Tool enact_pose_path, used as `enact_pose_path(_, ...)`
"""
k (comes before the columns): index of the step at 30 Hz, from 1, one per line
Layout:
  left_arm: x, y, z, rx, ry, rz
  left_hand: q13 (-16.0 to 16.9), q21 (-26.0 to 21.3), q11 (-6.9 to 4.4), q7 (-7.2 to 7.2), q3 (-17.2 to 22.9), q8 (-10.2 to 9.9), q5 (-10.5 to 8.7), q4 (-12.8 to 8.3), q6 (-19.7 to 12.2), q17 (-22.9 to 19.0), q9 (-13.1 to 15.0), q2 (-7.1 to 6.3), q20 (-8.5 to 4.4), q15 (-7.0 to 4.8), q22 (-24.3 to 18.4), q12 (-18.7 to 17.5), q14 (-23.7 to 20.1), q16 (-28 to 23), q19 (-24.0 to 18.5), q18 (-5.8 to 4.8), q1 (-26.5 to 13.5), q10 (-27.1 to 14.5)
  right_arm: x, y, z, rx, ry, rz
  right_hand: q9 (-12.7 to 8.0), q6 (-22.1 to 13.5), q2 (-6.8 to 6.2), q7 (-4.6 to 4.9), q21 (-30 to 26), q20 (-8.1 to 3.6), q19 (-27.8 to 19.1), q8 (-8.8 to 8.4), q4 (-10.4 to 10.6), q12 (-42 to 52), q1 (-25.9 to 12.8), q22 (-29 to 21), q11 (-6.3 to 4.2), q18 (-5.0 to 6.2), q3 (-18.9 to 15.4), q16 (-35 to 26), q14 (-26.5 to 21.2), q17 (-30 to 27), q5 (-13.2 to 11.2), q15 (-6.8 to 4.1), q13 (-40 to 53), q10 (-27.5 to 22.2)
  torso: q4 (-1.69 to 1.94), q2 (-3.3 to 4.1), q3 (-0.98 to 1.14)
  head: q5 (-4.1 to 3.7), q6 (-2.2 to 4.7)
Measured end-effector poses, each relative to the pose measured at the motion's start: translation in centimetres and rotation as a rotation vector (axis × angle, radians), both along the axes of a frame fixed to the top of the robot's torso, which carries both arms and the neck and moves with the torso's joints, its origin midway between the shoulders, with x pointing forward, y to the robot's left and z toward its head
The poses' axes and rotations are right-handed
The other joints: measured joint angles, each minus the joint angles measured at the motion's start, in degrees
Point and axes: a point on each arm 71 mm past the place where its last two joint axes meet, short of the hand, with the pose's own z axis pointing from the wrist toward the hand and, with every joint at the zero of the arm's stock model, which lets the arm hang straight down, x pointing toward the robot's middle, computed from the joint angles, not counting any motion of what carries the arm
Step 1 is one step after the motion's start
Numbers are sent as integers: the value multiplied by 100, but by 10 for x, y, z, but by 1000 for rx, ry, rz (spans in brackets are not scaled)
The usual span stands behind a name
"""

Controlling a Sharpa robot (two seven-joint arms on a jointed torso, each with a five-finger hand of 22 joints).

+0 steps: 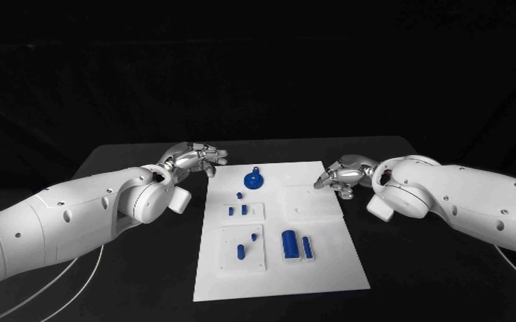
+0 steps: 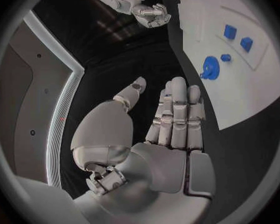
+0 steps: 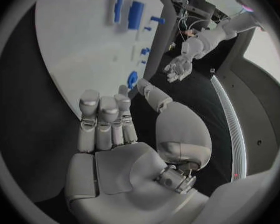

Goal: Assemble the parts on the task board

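The white task board [image 1: 323, 195] lies in the middle of the black table. A round blue part [image 1: 255, 180] with a small knob sits near its far edge. Small blue pieces [image 1: 238, 209] stand in a raised block below it. A thick blue cylinder [image 1: 289, 244] and a thinner one [image 1: 308, 247] lie nearer to me. My left hand [image 1: 197, 159] hovers off the board's far left corner, holding nothing. In the left wrist view its fingers [image 2: 177, 114] are stretched out towards the board [image 2: 252, 89]. My right hand [image 1: 344, 175] hovers at the board's right edge, fingers [image 3: 105, 119] partly curled, holding nothing.
Bare black table [image 1: 129, 277] surrounds the board on all sides. A second raised white block [image 1: 243, 259] with two small blue pegs sits on the board's near left. Each wrist view shows the other hand across the board: the right hand [image 2: 151, 15], the left hand [image 3: 177, 69].
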Motion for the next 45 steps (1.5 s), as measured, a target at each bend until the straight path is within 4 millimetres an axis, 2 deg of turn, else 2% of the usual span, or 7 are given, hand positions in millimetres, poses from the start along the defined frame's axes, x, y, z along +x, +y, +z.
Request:
enact_pose_path(10,27,28,9,-25,-41,137,-18,-544,139,1,126,54,0,-126,1,-421,-19,-3,145,267,-151,3,-725,-1139,-569,-6,49,3,57,-18,8,190,-178,-189,103,-497,182,315,-1286,441,-1132,-77,-191,-1167,182,-556,249,1,-125,-1409,-972,-759,408,318,-953,-910,5,-74,-47,-1,332)
enact_pose_path(16,41,34,9,-50,-60,204,-240,-1123,301,-33,156,11,0,-205,-218,-766,-65,-3,680,837,-305,-135,-1704,-2413,-1347,-91,49,-596,65,-23,0,286,-212,-248,92,-797,258,550,-2669,905,-2196,-188,-181,-2768,258,-1247,639,18,-132,-3056,-1808,-1703,421,974,-2657,-1480,7,-122,-82,-2,471)
enact_pose_path(27,52,31,10,-85,-89,239,-526,-1787,109,-382,10,-284,0,-169,-873,-1014,-171,-126,1062,969,-407,-135,-2823,-3309,-2398,-223,-75,-1776,63,-16,-16,408,-206,-270,-136,-1080,448,466,-3915,1305,-3276,-254,-181,-4382,249,-1922,992,-306,-454,-4670,-2537,-2718,421,1537,-4632,-1507,21,-198,-86,65,582)
enact_pose_path(32,53,31,10,-96,-98,244,-511,-1856,70,-409,-50,-293,0,-112,-964,-1023,-195,-129,1095,948,-404,-135,-2907,-3385,-2501,-223,-154,-1902,63,-17,-20,429,-208,-280,-277,-1278,497,413,-4254,1370,-3584,-295,-142,-4799,151,-2162,977,-359,-711,-4985,-2737,-3064,387,1551,-5157,-1563,26,-205,-68,85,619)
enact_pose_path(36,51,31,9,-97,-93,243,-669,-3022,-173,-654,-1112,-845,-123,436,-2604,-1361,-1280,110,869,602,-1296,-309,-4368,-4569,-3433,-223,-2498,-3996,62,-16,-20,429,-207,-280,-1614,-3227,652,27,-5016,930,-4928,-744,536,-5172,-2047,-4404,592,-772,-1923,-5744,-4712,-4301,-186,1198,-5867,-3778,32,-205,-68,79,607)
enact_pose_path(39,48,26,7,-106,-86,236,-758,-3654,-304,-791,-1695,-1151,-201,726,-3501,-1551,-1879,270,741,406,-2985,-397,-5160,-5215,-3932,-222,-3754,-5146,59,-13,-20,437,-205,-276,-2342,-4278,719,-182,-5418,680,-5658,-989,905,-5355,-3210,-5621,385,-970,-2572,-6144,-5779,-4963,-483,996,-6228,-4991,54,-208,-64,49,547)
enact_pose_path(45,28,3,-2,-141,-61,211,-841,-4251,-430,-922,-2245,-1440,-257,1000,-4346,-1729,-2447,417,623,222,-5445,-462,-5905,-5821,-4399,-221,-4944,-6234,45,6,-21,488,-200,-258,-3026,-5269,784,-379,-5798,448,-6346,-1220,1252,-5522,-4311,-6775,189,-1114,-3184,-6521,-6784,-5587,-762,813,-6569,-6135,136,-214,-47,-32,370)
